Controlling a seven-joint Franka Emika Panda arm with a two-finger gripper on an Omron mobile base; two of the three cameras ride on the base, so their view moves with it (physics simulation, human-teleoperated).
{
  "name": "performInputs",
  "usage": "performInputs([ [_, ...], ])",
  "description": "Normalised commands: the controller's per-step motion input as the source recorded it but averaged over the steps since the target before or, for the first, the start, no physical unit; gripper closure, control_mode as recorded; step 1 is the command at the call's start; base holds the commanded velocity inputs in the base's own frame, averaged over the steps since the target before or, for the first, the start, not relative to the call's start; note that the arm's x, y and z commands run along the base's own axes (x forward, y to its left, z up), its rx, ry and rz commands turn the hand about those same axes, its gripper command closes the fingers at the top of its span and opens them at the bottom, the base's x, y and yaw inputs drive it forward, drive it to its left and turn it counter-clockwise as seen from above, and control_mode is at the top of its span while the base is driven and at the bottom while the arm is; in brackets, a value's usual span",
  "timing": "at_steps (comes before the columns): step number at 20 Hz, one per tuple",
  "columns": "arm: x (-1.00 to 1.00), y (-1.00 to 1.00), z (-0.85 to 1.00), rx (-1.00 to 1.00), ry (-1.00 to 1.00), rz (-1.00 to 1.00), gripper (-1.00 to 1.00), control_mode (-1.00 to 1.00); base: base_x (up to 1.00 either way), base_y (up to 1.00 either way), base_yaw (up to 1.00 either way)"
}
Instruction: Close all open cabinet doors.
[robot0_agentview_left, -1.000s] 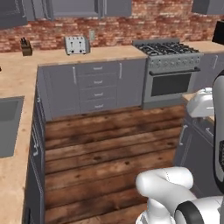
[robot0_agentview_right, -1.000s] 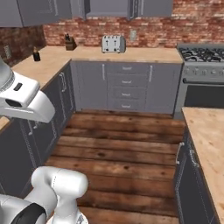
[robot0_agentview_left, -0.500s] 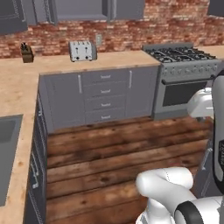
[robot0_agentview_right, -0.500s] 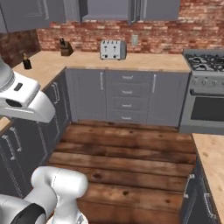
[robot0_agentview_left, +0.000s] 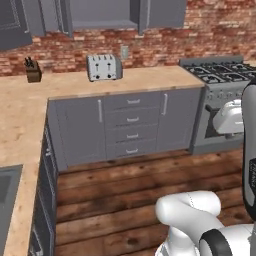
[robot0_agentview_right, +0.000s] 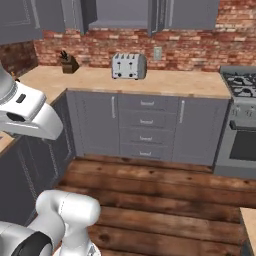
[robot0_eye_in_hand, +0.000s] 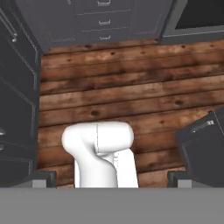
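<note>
Two upper cabinet doors stand swung open above the toaster. I see them nearly edge-on, the left door (robot0_agentview_left: 64, 17) (robot0_agentview_right: 80, 15) and the right door (robot0_agentview_left: 142, 15) (robot0_agentview_right: 156, 15), either side of the cabinet's bare grey inside (robot0_agentview_left: 100, 12) (robot0_agentview_right: 122, 12). Neighbouring upper doors (robot0_agentview_left: 7, 20) (robot0_agentview_right: 192, 12) sit flush and shut. My gripper (robot0_eye_in_hand: 109, 179) points down at the wooden floor, far below and in front of those doors. Its fingertips (robot0_eye_in_hand: 41, 178) stand wide apart with nothing between them.
A toaster (robot0_agentview_left: 104, 66) (robot0_agentview_right: 129, 65) and a knife block (robot0_agentview_left: 32, 70) (robot0_agentview_right: 67, 62) stand on the back counter (robot0_agentview_left: 150, 80). A stove (robot0_agentview_left: 220, 75) (robot0_agentview_right: 240, 85) is at the right, a sink (robot0_agentview_left: 7, 187) at the lower left. Wooden floor (robot0_agentview_right: 165, 200) lies between.
The whole scene has shifted and grown: the base has driven toward the back wall, bringing the toaster counter and upper cabinets closer. The arm holds the same pose.
</note>
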Motion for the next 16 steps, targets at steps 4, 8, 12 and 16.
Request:
performInputs([
  [4, 0.00, 0.00, 0.00, 0.00, 0.00, 0.00, -1.00, 1.00, 1.00, 0.08, 0.06],
  [8, 0.00, 0.00, 0.00, 0.00, 0.00, 0.00, -1.00, 1.00, 0.99, 0.06, 0.07],
  [12, 0.00, 0.00, 0.00, 0.00, 0.00, 0.00, -1.00, 1.00, 0.82, 0.06, 0.08],
  [16, 0.00, 0.00, 0.00, 0.00, 0.00, 0.00, -1.00, 1.00, 0.59, 0.06, 0.07],
])
